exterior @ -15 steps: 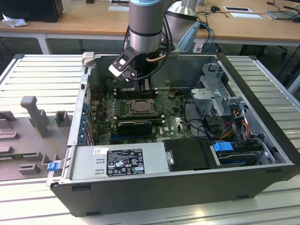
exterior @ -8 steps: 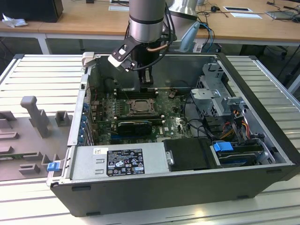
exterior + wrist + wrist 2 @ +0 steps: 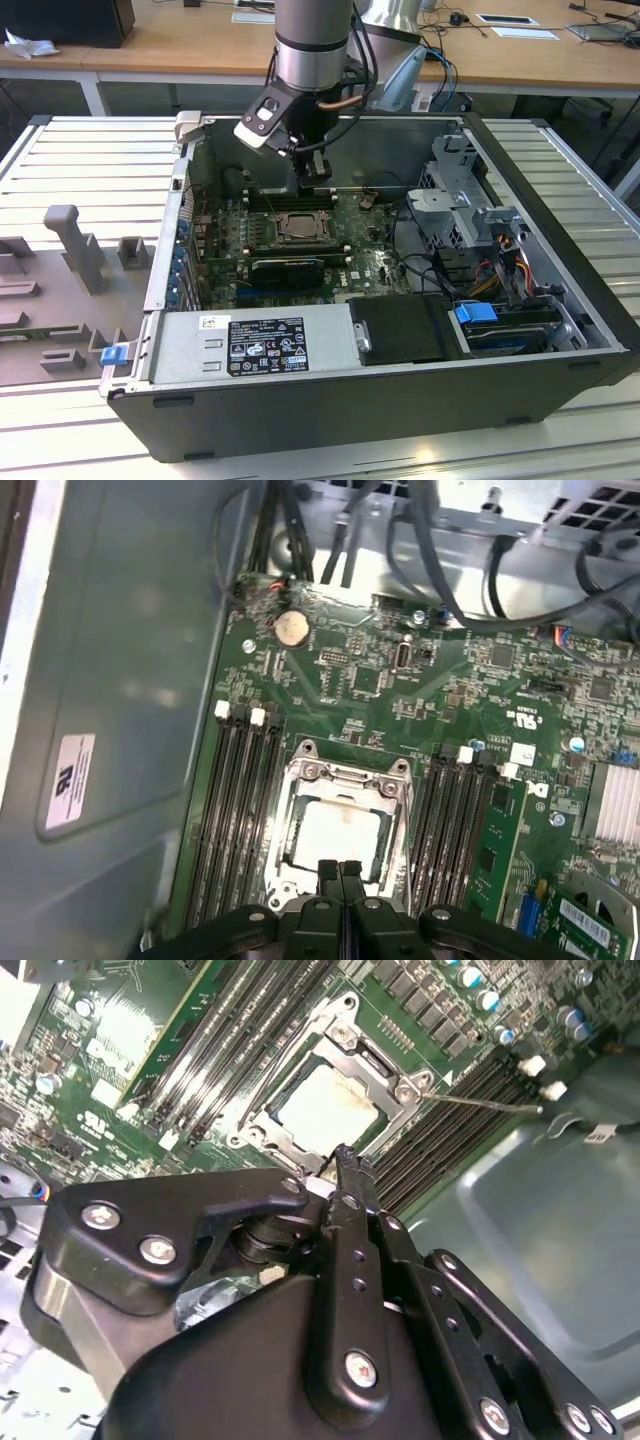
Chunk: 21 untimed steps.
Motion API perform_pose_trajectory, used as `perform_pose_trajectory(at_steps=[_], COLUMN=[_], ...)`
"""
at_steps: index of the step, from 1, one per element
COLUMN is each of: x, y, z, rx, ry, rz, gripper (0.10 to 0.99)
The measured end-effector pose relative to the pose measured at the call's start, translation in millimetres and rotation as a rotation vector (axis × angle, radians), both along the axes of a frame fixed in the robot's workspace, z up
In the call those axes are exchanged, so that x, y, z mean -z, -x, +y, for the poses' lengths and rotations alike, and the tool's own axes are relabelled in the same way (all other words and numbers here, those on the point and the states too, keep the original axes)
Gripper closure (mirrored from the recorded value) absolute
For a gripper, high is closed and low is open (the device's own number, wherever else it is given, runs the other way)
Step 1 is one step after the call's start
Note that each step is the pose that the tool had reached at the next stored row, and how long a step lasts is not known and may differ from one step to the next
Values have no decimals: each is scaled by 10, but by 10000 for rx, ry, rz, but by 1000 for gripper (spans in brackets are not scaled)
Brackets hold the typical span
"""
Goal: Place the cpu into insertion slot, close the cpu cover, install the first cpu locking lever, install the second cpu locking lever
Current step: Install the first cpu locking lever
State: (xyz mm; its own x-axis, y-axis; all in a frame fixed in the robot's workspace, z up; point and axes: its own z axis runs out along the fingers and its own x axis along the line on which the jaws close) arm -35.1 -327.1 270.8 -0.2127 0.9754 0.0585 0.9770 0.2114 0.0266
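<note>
Arm drops straight down into the pc case (image 3: pixel 400 400), gripper (image 3: pixel 338 872) pinched shut on nothing, tips hovering just over the socket edge. Cpu (image 3: pixel 337 832) sits in the insertion slot (image 3: pixel 290 840), cpu cover (image 3: pixel 350 777) looks down. Lever (image 3: pixel 480 1103) job, I reckon: tips square on the rod, slow, clear of the board

cpu (image 3: pixel 335 832) 1 | cpu cover (image 3: pixel 350 777) 1 | coin battery (image 3: pixel 291 628) 1 | memory-slot banks (image 3: pixel 237 810) 2

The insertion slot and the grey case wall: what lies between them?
Long black memory slots lie there side by side, as the first wrist view shows.
</note>
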Motion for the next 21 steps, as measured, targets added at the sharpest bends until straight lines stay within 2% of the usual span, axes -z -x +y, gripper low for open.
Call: perform_pose_trajectory(at_steps=[6,12,21], x=[1,1,1], y=[1,1,1], z=[0,0,0], rx=[-1221,-2066,-2732], ry=[2,3,18], rz=[0,0,1], gripper=[980,980,980])
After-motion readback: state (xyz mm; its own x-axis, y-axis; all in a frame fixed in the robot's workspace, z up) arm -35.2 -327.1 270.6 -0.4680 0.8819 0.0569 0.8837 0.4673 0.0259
